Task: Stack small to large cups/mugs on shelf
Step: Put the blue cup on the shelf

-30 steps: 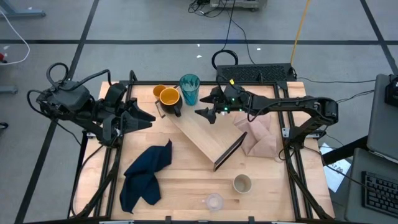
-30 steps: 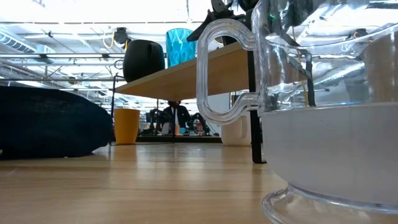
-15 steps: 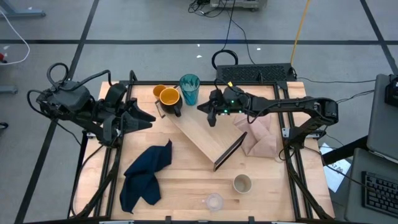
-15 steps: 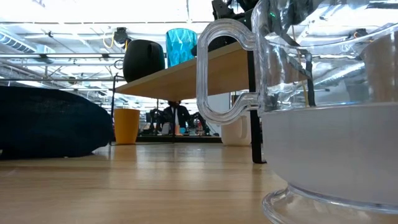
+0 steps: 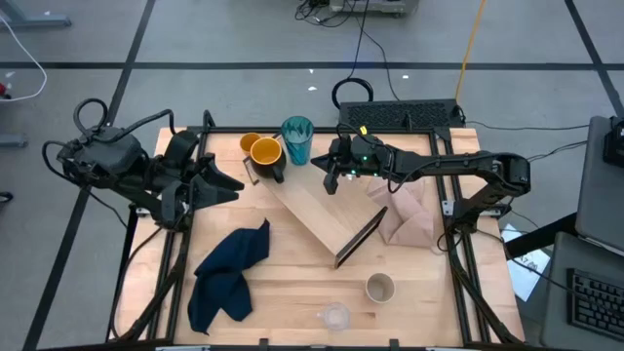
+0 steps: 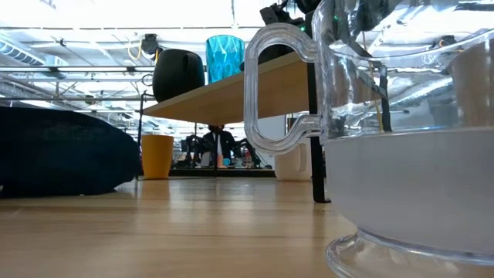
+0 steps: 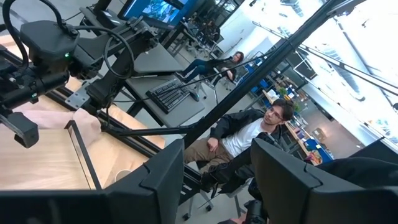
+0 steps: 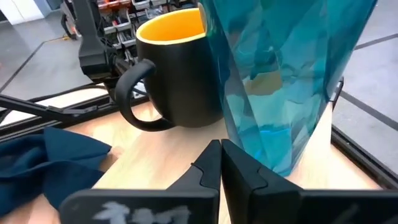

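The teal tumbler (image 5: 297, 139) stood on the shelf (image 5: 322, 212) beside the black mug (image 5: 266, 156); it looked light, rigid and slick, so you should have gripped it low on the wall. The right gripper (image 5: 331, 181) was clenched and empty beside it. The left gripper (image 5: 232, 188) was partly open. Five cups showed on the bench (image 5: 292, 292), with two cloths.

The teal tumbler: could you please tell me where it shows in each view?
High view: teal tumbler at the shelf's far end, beside the dark mug.
Low view: on the shelf, upper centre.
Left wrist view: not in it.
Right wrist view: close, upper right.
Shared landmark: the dark mug.
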{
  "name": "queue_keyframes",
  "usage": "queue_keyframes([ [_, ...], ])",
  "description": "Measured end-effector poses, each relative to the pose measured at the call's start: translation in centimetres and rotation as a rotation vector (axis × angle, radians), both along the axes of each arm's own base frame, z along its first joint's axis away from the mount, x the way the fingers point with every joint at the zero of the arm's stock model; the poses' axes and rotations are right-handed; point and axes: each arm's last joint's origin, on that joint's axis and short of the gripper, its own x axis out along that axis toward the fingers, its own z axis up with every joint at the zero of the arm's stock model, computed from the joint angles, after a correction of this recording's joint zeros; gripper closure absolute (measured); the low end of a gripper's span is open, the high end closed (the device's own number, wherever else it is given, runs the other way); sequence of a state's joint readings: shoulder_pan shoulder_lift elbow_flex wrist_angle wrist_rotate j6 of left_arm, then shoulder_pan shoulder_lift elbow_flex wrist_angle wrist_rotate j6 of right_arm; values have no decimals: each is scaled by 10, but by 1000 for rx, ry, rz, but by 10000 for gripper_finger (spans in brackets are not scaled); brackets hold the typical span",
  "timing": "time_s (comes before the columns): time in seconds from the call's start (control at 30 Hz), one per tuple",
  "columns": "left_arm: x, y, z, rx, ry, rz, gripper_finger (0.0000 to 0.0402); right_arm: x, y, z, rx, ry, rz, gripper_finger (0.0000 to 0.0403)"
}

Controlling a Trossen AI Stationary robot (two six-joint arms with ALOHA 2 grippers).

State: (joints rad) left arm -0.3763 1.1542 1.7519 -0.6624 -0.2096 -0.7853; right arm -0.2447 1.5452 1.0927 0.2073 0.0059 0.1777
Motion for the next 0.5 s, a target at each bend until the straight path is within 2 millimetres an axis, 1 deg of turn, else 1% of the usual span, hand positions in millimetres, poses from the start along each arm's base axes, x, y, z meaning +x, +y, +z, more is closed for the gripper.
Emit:
queue_keyframes([
  [0.13,0,0,0,1,0,0,215,0,-1,1,-38,-2,-39,403],
  [0.3,0,0,0,1,0,0,215,2,-2,4,-60,-46,-41,403],
  [0.5,0,0,0,1,0,1,215,5,-4,1,-64,-47,-53,403],
])
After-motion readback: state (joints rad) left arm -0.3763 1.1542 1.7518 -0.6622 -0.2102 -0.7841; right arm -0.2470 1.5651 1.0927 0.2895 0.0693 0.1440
